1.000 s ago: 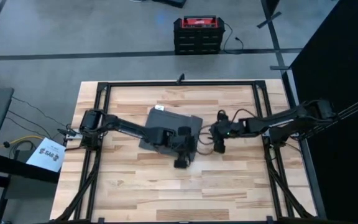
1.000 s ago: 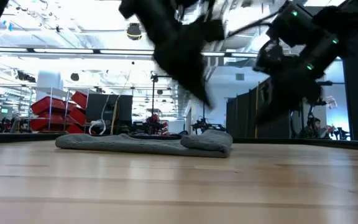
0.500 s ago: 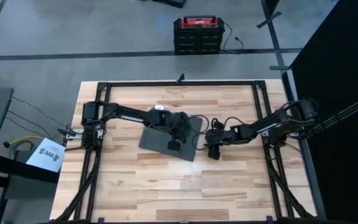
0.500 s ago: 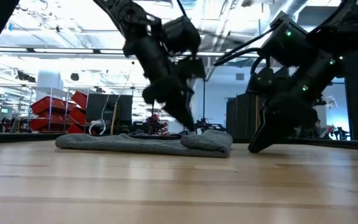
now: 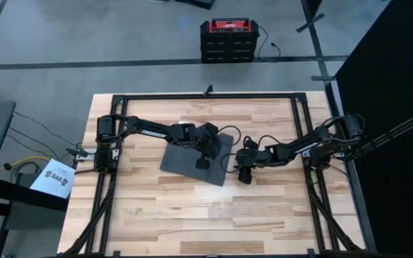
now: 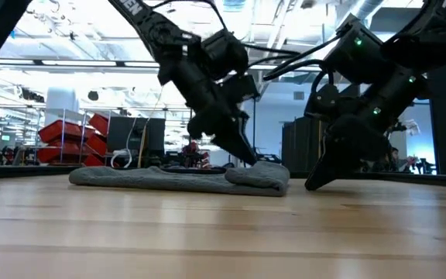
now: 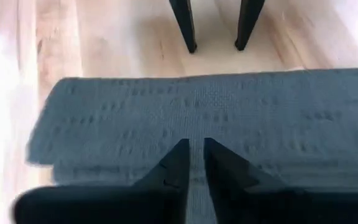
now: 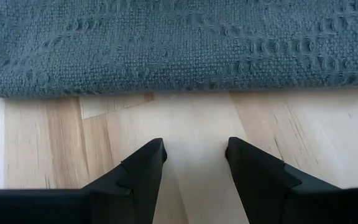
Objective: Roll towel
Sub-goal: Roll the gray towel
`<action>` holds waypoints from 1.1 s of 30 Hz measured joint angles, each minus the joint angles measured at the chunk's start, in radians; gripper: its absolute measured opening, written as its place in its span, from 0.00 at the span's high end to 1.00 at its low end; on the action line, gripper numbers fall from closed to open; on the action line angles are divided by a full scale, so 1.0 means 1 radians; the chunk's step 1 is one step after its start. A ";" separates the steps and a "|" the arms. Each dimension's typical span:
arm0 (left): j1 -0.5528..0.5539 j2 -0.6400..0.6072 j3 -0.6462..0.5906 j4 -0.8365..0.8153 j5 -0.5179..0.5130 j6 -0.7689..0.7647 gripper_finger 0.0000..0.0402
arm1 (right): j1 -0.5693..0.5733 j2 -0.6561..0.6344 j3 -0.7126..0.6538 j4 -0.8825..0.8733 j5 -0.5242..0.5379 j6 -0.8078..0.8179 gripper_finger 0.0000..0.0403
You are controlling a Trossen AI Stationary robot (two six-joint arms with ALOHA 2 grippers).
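- My left end effector [image 7: 191, 163], nearly clenched on nothing, hovers over the towel [image 5: 192, 159].
- My right end effector [image 8: 194, 155] rests released on the desk [image 8: 278, 118], towel edge just ahead.
- I'd slide it under that edge, pinching evenly for a tight roll.

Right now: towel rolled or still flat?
Flat, not rolled: the towel lies low on the table, only its right-hand edge is thicker.

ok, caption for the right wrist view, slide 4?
Right gripper open over bare table, just short of the towel edge.
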 joint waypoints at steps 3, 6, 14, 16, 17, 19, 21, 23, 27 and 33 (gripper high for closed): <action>0.000 -0.037 0.030 -0.019 -0.003 -0.023 0.77 | -0.002 0.002 -0.002 0.018 0.001 0.003 0.58; 0.000 -0.046 0.029 -0.024 -0.003 -0.054 0.62 | -0.004 0.003 -0.003 0.032 -0.001 0.004 0.58; -0.003 0.021 -0.040 0.071 -0.010 -0.084 0.34 | -0.002 0.003 -0.002 0.033 -0.004 0.030 0.58; -0.001 0.049 -0.051 0.058 -0.010 -0.094 0.31 | -0.002 0.003 -0.002 0.032 -0.004 0.030 0.58; -0.001 0.066 -0.052 0.066 -0.004 -0.103 0.31 | -0.002 0.003 -0.002 0.032 -0.004 0.030 0.58; -0.001 0.084 -0.046 0.081 -0.002 -0.115 0.31 | -0.002 0.002 -0.004 0.031 -0.005 0.030 0.58; -0.001 0.107 -0.046 0.087 0.000 -0.122 0.30 | -0.002 0.002 -0.004 0.028 -0.005 0.029 0.58; -0.001 0.113 -0.045 0.085 0.001 -0.135 0.30 | -0.002 0.002 -0.004 0.028 -0.005 0.028 0.58; -0.001 0.124 -0.046 0.090 0.000 -0.151 0.30 | -0.005 0.002 -0.004 0.029 -0.006 -0.011 0.58; -0.002 0.127 -0.048 0.105 -0.005 -0.181 0.30 | -0.040 0.004 -0.006 0.058 -0.029 -0.081 0.58</action>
